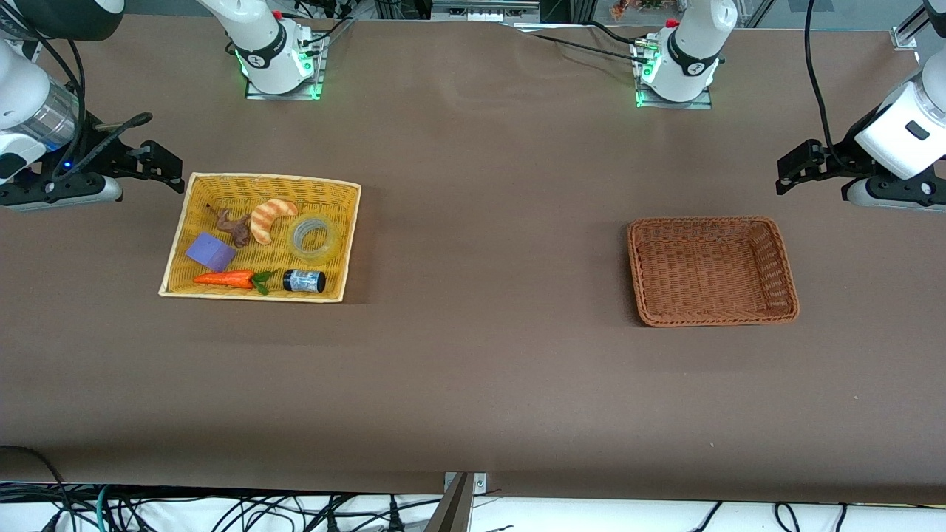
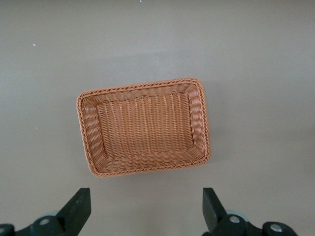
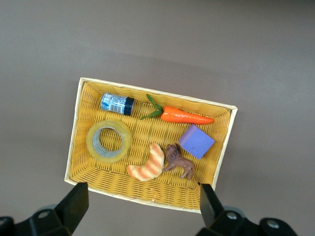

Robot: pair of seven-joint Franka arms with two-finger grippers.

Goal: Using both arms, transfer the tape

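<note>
Spanning the whole scene, the brown cloth-covered bench (image 1: 473, 369) carries two baskets well apart: a yellow rectangular wicker basket (image 1: 222, 185) toward the right arm's end and an empty brown rectangular wicker basket (image 1: 783, 266) toward the left arm's end. The right tool (image 1: 166, 166) hangs with its fingers spread apart just beside the yellow basket's corner, above the bench; the left tool (image 1: 794, 166) hangs likewise spread, near the brown basket, and waits. In the yellow basket lie a striped orange croissant toy (image 1: 270, 218), an orange toy carrot (image 1: 225, 278), a purple block (image 1: 211, 251), a brown animal figure (image 1: 235, 227) and a small black-capped jar (image 1: 304, 281). The ring of translucent yellowish tape (image 1: 314, 238) lies flat, hole upward, at the basket's end toward the bench's middle, between croissant and jar. The right arm is far nearer; its tool must cross the basket over the toys to reach it.
</note>
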